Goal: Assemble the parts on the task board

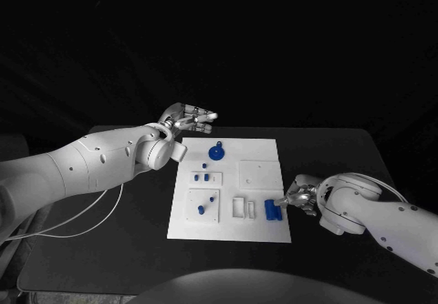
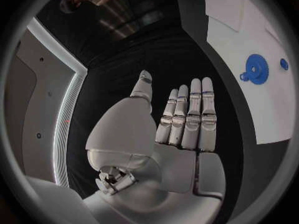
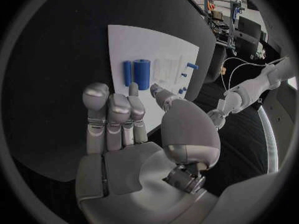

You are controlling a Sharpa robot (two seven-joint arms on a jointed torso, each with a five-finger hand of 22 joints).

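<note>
Two blue cylinders (image 1: 273,209) lying near the task board's (image 1: 260,149) near right edge, just beside right hand (image 1: 300,199), fingers apart, gripping nothing. Left hand (image 1: 189,118) flat and empty beyond far edge. Risk: clumsy fingertip contact rolling cylinders off.

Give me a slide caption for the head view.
Right hand beside blue cylinders on the task board; left hand open.

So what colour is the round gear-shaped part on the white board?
Blue gear; left wrist view shows it best.
</note>
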